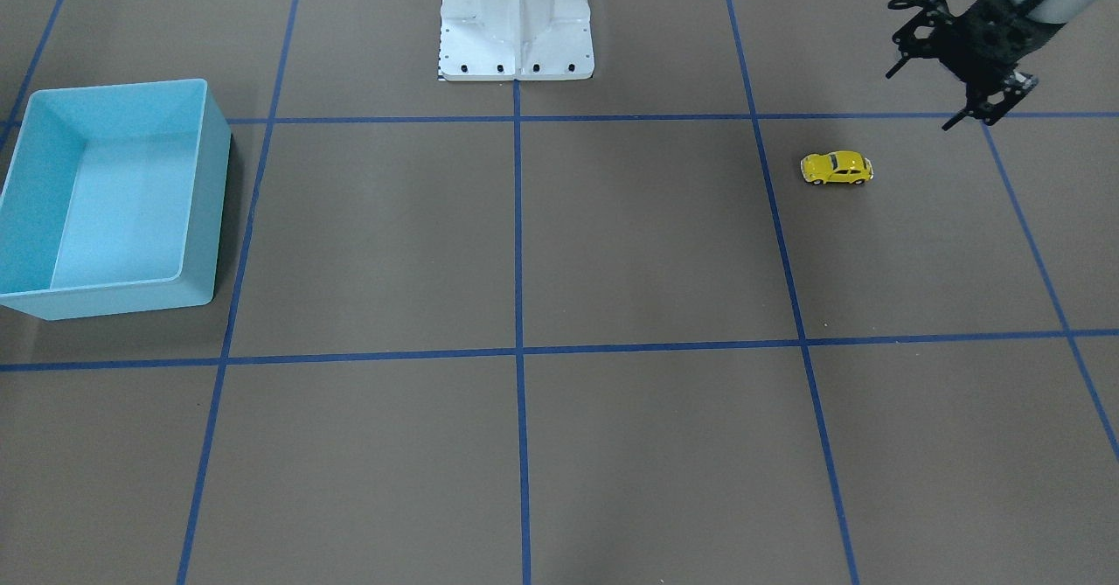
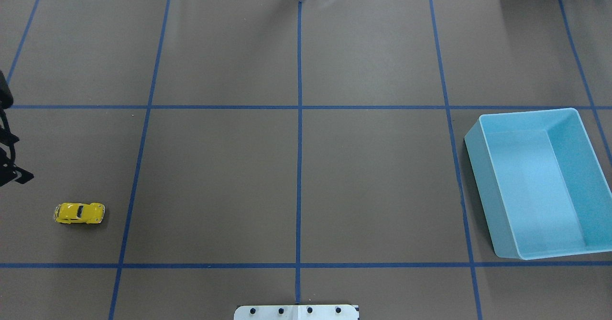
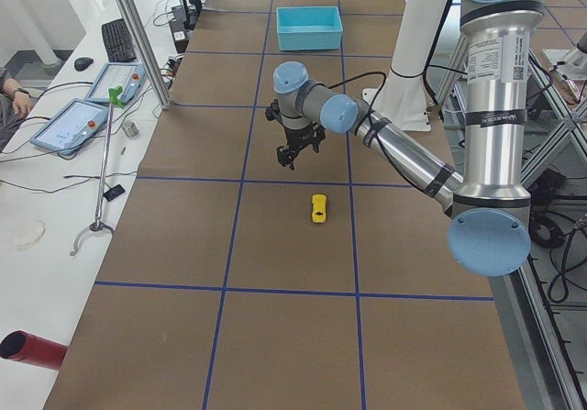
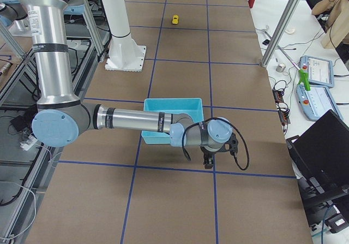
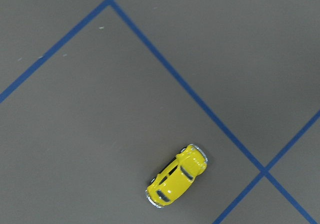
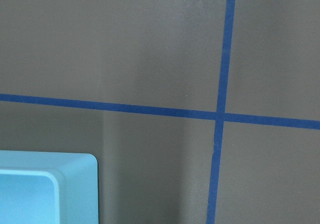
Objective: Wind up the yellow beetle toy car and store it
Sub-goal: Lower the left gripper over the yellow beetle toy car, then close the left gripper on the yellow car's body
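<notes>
The yellow beetle toy car (image 1: 837, 168) stands on its wheels on the brown table, alone in a taped square (image 2: 79, 213) (image 3: 318, 208). My left gripper (image 1: 918, 100) hangs above the table, open and empty, a short way from the car towards the table's end (image 2: 16, 157) (image 3: 295, 158). The left wrist view looks straight down on the car (image 5: 176, 176) with no fingers in frame. The light blue bin (image 2: 526, 115) sits empty at the opposite end (image 1: 122, 87). My right gripper (image 4: 218, 159) hovers just beyond the bin's corner (image 6: 50, 189); it is open.
The white base plate (image 1: 516, 43) of the robot stands at the table's middle edge (image 2: 296, 312). Blue tape lines divide the brown surface into squares. Beside the table, a bench holds tablets (image 3: 73, 121), cables and a red cylinder (image 3: 32, 349).
</notes>
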Available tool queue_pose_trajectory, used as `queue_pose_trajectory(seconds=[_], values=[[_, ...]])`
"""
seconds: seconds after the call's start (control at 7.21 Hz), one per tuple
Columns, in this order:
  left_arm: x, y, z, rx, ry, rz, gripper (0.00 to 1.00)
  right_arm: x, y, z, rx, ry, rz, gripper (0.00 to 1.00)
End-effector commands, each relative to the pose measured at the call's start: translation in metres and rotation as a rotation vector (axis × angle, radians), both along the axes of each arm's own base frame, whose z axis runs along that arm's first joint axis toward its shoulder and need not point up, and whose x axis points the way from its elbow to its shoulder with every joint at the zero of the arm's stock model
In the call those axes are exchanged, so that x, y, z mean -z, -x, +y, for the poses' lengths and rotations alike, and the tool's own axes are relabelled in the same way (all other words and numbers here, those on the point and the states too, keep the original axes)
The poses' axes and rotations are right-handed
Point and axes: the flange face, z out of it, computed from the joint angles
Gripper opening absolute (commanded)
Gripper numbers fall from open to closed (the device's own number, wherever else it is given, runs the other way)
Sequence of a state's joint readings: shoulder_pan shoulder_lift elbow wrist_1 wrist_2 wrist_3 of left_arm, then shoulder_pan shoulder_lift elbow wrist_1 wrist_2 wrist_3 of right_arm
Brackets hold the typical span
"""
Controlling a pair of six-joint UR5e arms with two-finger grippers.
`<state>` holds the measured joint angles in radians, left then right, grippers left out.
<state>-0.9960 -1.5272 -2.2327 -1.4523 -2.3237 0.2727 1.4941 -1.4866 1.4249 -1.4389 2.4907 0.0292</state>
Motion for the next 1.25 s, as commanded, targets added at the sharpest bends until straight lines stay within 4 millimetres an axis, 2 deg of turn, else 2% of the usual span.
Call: queue_pose_trajectory(seconds=[0.0,0.14,0.42,0.56,0.83,0.97,1.11], values=[[0.012,-0.064,0.028,-0.135,-0.230,-0.008,1.00,-0.002,0.000,0.001,0.000,0.006,0.001,1.00],[0.014,-0.084,0.039,-0.159,-0.295,-0.011,1.00,-0.007,0.000,0.003,0.000,0.015,0.004,1.00],[0.003,-0.085,0.050,-0.216,-0.374,0.019,1.00,-0.013,-0.001,0.008,0.000,0.024,0.006,1.00],[-0.020,-0.081,0.054,-0.271,-0.447,0.033,1.00,-0.010,-0.001,0.007,0.000,0.019,0.004,1.00],[-0.089,-0.078,0.059,-0.268,-0.509,0.097,1.00,-0.001,0.000,0.001,-0.001,0.002,0.003,1.00],[-0.111,-0.082,0.059,-0.275,-0.520,0.138,1.00,0.000,0.000,0.001,-0.001,0.001,0.003,1.00],[-0.114,-0.084,0.062,-0.260,-0.460,0.157,1.00,-0.003,0.000,0.003,0.000,0.001,0.003,1.00]])
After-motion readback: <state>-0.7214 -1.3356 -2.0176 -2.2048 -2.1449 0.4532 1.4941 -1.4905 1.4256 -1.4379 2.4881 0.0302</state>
